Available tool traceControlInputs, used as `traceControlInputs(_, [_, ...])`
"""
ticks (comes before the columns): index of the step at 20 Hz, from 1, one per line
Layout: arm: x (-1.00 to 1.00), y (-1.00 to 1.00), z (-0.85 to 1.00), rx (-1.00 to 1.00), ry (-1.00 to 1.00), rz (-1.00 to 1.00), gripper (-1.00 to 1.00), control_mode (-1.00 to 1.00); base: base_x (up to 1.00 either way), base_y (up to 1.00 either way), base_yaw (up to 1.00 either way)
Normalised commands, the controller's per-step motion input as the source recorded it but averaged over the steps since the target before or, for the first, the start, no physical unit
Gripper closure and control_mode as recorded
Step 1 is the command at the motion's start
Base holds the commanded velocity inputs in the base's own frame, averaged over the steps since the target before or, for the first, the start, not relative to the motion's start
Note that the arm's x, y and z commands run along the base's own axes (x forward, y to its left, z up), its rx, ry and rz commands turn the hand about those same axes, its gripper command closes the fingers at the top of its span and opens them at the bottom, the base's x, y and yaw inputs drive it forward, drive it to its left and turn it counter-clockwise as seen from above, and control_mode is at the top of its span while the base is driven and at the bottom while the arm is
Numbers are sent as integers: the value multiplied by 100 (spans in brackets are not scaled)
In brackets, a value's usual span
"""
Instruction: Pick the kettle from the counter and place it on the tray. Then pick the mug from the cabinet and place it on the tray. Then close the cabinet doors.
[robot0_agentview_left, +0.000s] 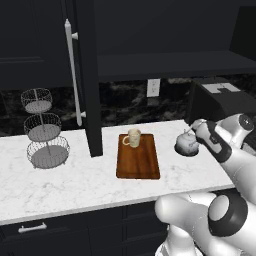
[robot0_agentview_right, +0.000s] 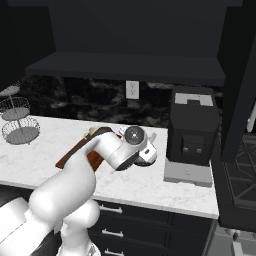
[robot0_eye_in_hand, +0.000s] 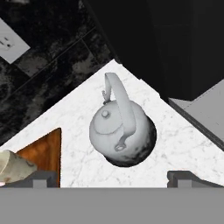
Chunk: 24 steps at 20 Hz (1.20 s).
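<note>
One of two items already on the tray (robot0_agentview_left: 138, 167): cream mug (robot0_agentview_left: 133, 137) upright at its far end. Kettle (robot0_eye_in_hand: 122, 131) not yet there; sitting on the white worktop (robot0_agentview_left: 75, 185), near the tray's right edge, between it and the black appliance (robot0_agentview_right: 192, 127), broad band handle arched over the lid.

Judged step in hand: approach for the kettle pick. Hovering above the kettle, jaws released, tips spread wide at the bottom of the hand view, nothing between them, apart from the kettle. From the hand, handle arch running roughly away from the camera, close to midway between the tips.

Next move, as a judgement only: centre over the top of the arch, turn the wrist to straddle the broad band across its width, descend, clench, lift clear. Then carry left and set down on the bare near part of the tray, well off the mug.

Afterwards, cabinet doors to shut: left door (robot0_agentview_left: 92, 75) standing open, lower edge over the worktop just beside the tray's left side, long bar handle (robot0_agentview_left: 72, 75) on its outer face.
</note>
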Motion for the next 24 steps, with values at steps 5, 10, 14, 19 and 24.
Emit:
traceControlInputs(5, [11, -11, -5, 0, 0, 3, -100, -100, 0, 0, 0])
traceControlInputs(10, [1, -10, -3, 0, 4, 0, -100, -100, 0, 0, 0])
traceControlInputs(14, [12, -1, -12, 0, 4, 0, -100, -100, 0, 0, 0])
traceControlInputs(19, [19, 0, -21, 0, 0, 0, -100, -100, 0, 0, 0])
traceControlInputs(24, [17, -4, -19, 0, 0, 0, -100, -100, 0, 0, 0])
